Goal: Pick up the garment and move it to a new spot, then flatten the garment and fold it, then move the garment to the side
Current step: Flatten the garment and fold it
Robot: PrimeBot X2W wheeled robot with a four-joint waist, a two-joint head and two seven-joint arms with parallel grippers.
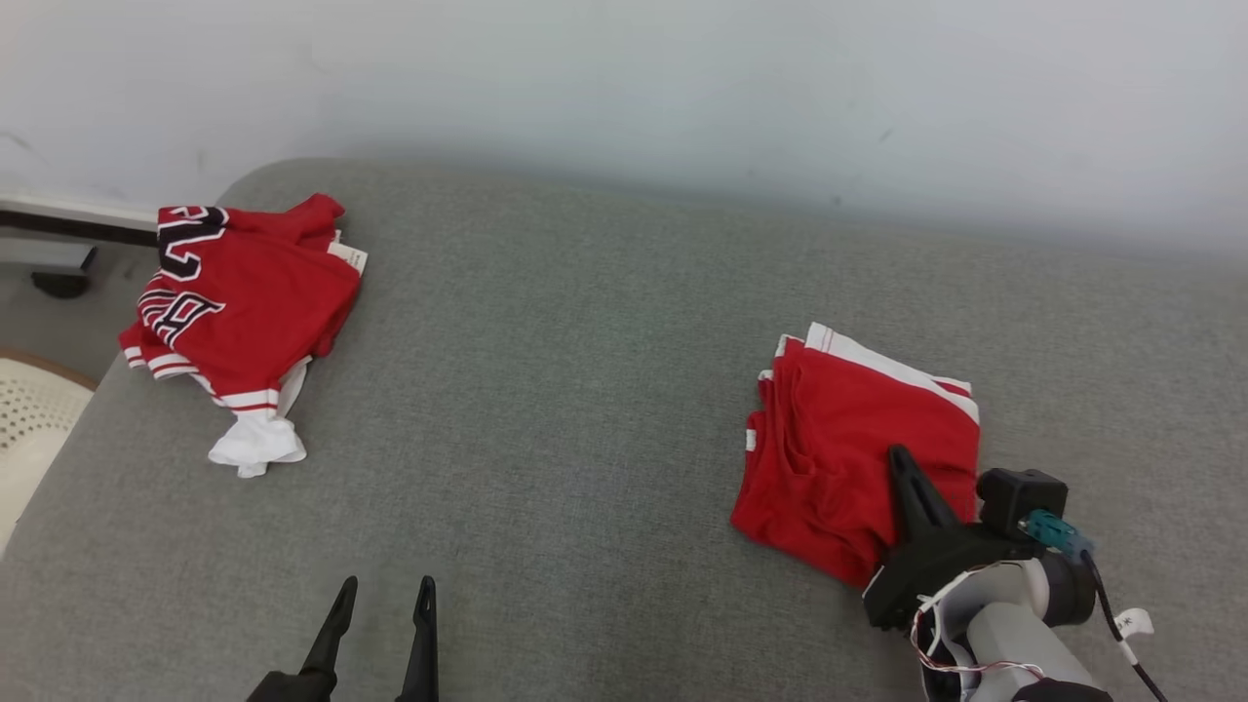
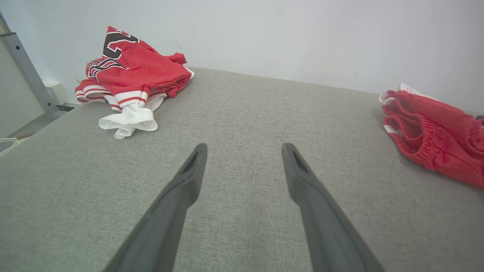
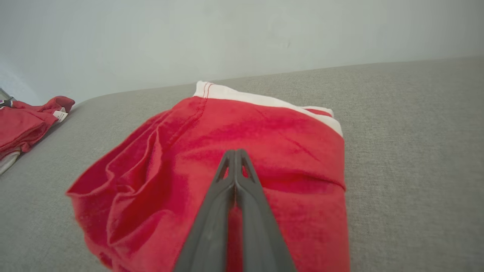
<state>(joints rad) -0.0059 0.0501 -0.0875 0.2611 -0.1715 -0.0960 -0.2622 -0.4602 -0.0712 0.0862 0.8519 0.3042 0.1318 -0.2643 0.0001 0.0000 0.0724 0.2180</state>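
Observation:
The garment [image 1: 858, 429] is a red piece with white trim, folded into a compact square on the right of the grey padded surface [image 1: 585, 390]. It also lies at the right edge of the left wrist view [image 2: 431, 128]. My right gripper [image 1: 897, 456] reaches over its near edge with its fingers shut. In the right wrist view the fingers meet on top of the red cloth [image 3: 272, 128], tips [image 3: 235, 152] pressed together, and a sliver of red shows between them lower down. My left gripper [image 1: 385, 585] stands open over bare grey fabric, nothing between its fingers [image 2: 244, 145].
A second red jersey [image 1: 244, 302] with black lettering and a white hem lies crumpled at the far left [image 2: 132, 71] [image 3: 22, 121]. A pale wall runs behind the surface. A white perforated object [image 1: 29, 409] sits past the left edge, below a metal frame [image 2: 26, 68].

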